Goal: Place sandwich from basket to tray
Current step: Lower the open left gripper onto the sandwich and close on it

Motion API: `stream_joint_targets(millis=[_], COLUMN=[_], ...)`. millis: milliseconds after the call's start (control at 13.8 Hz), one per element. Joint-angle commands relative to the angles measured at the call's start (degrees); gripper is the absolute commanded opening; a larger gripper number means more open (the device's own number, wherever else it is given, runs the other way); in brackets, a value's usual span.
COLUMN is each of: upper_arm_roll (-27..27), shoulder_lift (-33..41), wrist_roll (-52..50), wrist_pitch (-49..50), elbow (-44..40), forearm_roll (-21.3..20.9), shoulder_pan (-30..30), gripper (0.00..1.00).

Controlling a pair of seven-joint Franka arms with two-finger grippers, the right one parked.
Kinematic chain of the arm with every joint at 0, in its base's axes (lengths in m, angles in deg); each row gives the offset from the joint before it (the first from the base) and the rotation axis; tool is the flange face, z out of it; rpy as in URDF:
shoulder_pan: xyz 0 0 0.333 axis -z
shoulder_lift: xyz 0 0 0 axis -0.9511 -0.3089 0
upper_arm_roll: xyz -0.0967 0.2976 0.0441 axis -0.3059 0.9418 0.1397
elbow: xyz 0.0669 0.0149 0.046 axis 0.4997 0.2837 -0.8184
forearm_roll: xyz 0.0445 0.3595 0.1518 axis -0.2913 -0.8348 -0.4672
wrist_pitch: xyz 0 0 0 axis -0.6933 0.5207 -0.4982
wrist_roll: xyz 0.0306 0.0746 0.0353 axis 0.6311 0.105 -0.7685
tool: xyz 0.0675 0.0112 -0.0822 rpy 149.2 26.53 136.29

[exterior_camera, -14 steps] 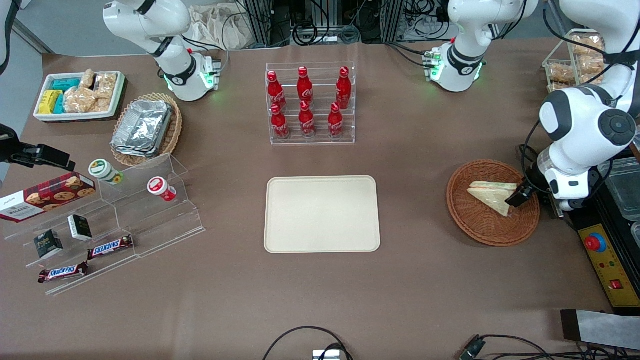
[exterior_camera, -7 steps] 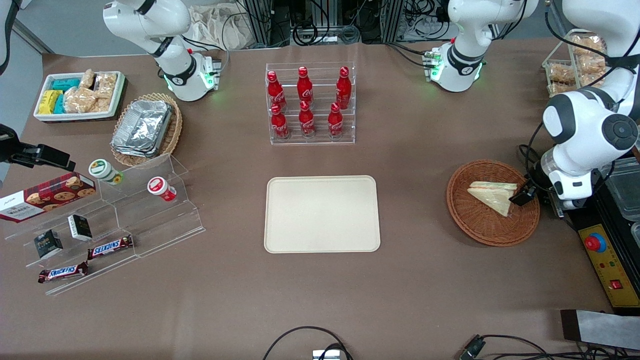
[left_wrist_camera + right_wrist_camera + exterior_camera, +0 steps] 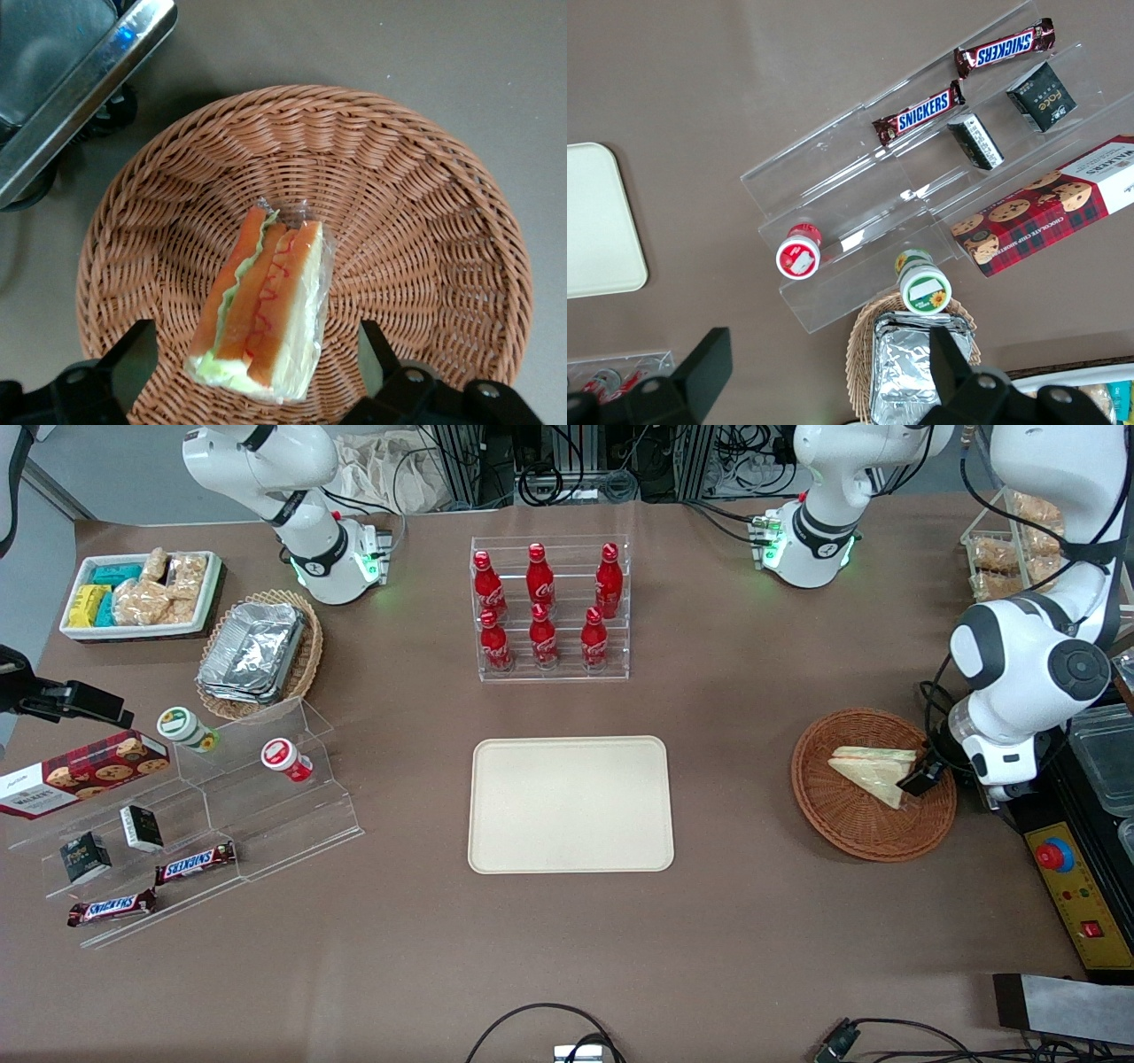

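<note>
The gripper [image 3: 257, 372] hung above the basket [image 3: 850, 824], its fingers [image 3: 133, 359] spread wide with the sandwich [image 3: 264, 310] below them; neither finger touched the wrap. In the front view the gripper [image 3: 921, 778] sat at the end of the sandwich [image 3: 873, 771] nearer the working arm's base. The sandwich lay in the middle of the basket [image 3: 425, 230], a wrapped wedge with its cut edge showing orange and green filling between pale bread. Nothing else lay in the basket.

The tray [image 3: 570, 804] sat in the middle of the counter [image 3: 726, 921], well apart from the basket, with nothing on it.

Farther from the front camera than the tray, a clear rack [image 3: 551, 611] held six red bottles [image 3: 542, 638] in two rows. Toward the parked arm's end, a lighter wicker basket [image 3: 306, 660] carried stacked foil containers [image 3: 252, 651], and a white bin [image 3: 133, 631] held snack packets [image 3: 142, 602]. A clear stepped stand [image 3: 266, 806] bore two small tubs [image 3: 285, 760], a cookie box [image 3: 80, 772], two dark little boxes [image 3: 142, 828] and two chocolate bars [image 3: 195, 862].

Toward the working arm's end, a yellow control box [image 3: 1076, 895] with a red button stood beside the basket. The counter was covered in brown, with cables [image 3: 540, 1014] at the edge nearest the camera.
</note>
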Motion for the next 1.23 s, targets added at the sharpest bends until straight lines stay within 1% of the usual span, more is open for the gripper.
stream_joint_targets(millis=[0, 434, 724, 796, 869, 941, 1014, 1086, 1158], upper_arm_roll=[-0.12, -0.30, -0.39, -0.39, -0.48, -0.48, -0.48, -0.48, -0.48], shoulder_lift=[-0.63, -2.56, -2.74, -2.83, -2.74, -2.74, -2.66, -2.57, -2.39], wrist_roll=[-0.99, -4.51, -4.51, -4.42, -4.25, -3.64, -3.28, -3.19, -3.10], wrist_pitch=[-3.83, -9.45, -10.16, -10.16, -10.16, -10.08, -9.90, -9.73, -9.55], elbow=[1.90, 4.71, 4.98, 4.98, 4.98, 4.98, 4.98, 4.89, 4.89], forearm_roll=[0.58, 0.59, 0.50, 0.41, 0.41, 0.24, 0.23, 0.15, -0.12], shoulder_pan=[0.02, 0.98, 0.98, 0.98, 0.98, 1.07, 1.07, 1.07, 0.98], gripper=[1.00, 1.00, 1.00, 0.92, 0.77, 0.55, 0.40, 0.30, 0.25])
